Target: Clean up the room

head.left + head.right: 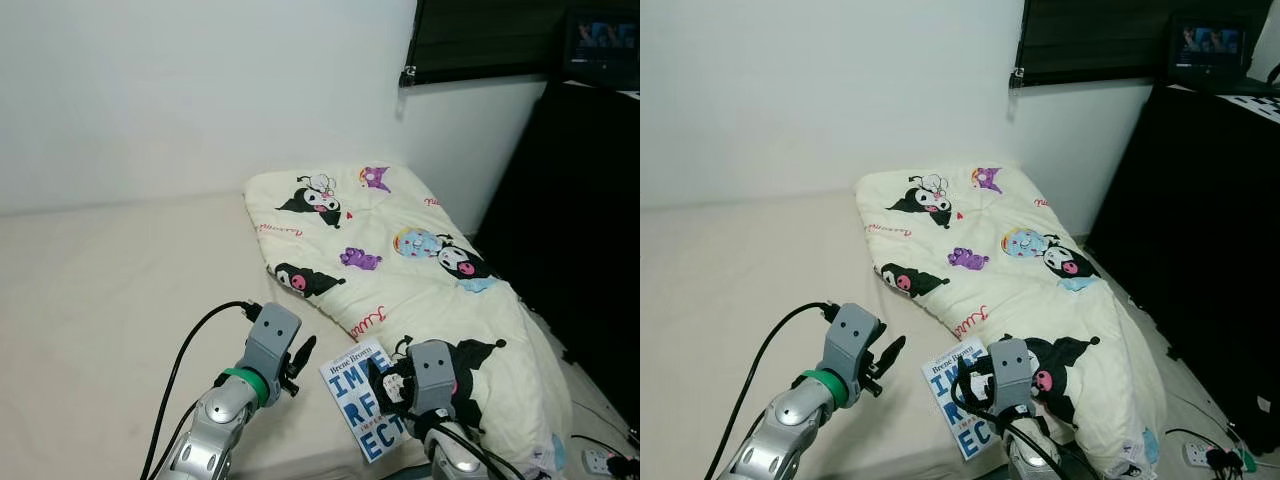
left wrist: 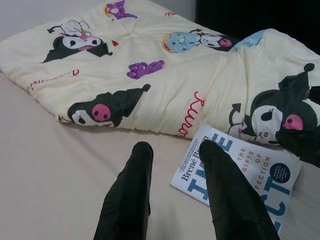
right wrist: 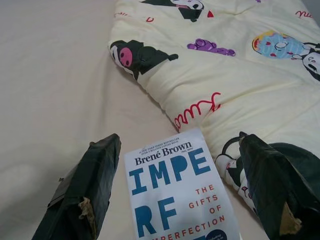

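While both grippers hover, right gripper (image 3: 175,190) jaws spread over book (image 3: 175,190) — left gripper (image 2: 175,155) jaws parted, beside quilt (image 1: 400,250).

My book (image 3: 172,195) read "Brené Brown" above big blue "IMPERFECT" letters, cut off, with "THE GIFTS OF" in small orange type. The quilt (image 3: 240,90) bore red cursive I couldn't read.

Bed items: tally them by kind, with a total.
Book: 1
Cartoon-print quilt: 1
Total: 2
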Controlling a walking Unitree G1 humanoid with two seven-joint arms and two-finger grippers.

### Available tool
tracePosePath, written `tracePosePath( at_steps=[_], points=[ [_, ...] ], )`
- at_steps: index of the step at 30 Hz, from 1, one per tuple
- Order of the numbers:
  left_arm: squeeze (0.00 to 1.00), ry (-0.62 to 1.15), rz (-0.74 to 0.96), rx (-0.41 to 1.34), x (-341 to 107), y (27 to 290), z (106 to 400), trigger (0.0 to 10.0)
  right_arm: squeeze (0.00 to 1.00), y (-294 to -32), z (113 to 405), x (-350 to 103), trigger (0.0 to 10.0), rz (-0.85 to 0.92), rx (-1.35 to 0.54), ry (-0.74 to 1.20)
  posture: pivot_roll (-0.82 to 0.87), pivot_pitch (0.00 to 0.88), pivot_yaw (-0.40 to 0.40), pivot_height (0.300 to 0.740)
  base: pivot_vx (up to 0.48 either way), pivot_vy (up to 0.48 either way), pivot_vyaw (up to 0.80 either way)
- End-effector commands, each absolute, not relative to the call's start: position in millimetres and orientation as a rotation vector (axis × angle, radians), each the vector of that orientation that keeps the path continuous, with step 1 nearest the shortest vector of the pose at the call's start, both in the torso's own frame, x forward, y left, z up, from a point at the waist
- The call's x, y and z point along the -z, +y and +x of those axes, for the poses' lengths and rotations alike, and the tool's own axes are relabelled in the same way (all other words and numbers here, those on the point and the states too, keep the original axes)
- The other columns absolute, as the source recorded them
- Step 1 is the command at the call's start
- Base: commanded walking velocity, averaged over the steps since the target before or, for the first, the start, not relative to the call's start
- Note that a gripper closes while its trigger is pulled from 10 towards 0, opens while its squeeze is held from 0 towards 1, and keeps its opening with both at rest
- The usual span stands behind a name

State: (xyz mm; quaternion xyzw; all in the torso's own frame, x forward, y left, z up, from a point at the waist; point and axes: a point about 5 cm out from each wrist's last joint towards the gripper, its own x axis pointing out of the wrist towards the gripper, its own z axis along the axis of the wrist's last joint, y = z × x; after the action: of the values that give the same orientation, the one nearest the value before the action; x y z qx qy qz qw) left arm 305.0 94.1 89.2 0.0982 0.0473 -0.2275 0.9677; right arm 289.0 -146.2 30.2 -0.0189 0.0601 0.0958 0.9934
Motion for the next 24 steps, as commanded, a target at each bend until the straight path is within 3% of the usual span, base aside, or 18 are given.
tracePosePath(
  at_steps=[1,24],
  points=[
    [0.0,0.121,0.202,0.467,-84.2,92.4,303.6,10.0,0.0,-146.9,284.3,-26.2,10.0,-0.035,-0.193,0.132,-0.13,0.069,0.064,0.7,0.0,0.0,0.0],
    [0.0,0.115,0.209,0.489,-85.4,88.3,304.6,10.0,0.0,-151.6,282.6,-25.6,10.0,-0.018,-0.171,0.137,-0.14,0.071,0.071,0.6,0.0,0.0,0.0]
  ],
)
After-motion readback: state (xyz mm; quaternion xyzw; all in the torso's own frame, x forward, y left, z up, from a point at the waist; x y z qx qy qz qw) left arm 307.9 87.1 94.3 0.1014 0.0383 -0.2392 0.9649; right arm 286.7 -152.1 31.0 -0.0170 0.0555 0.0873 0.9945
